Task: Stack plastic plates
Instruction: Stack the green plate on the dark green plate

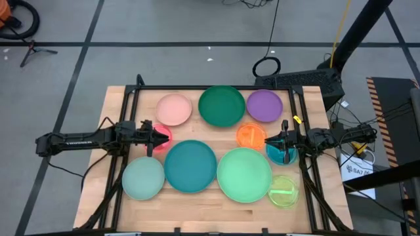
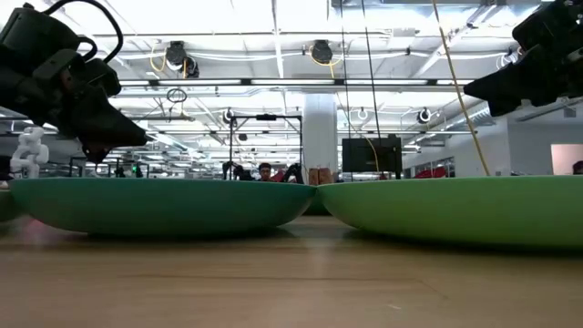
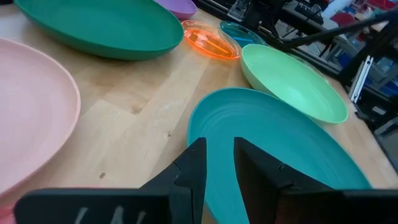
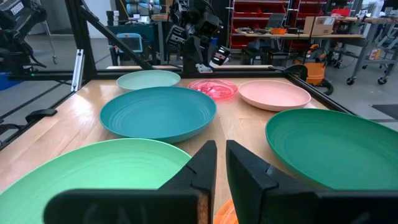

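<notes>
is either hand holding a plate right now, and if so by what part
Nothing is held. The left hand hangs over the small pink plate with an empty gap between its fingers; the right hand, above the orange plate, is empty too.

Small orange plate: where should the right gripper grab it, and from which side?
Probably by the rim. The small orange plate lies flat and shallow, so only its thin raised edge offers a pinch. The right gripper hovers at its right edge, but the left side looks the most open; the green plates crowd it above and below.
</notes>
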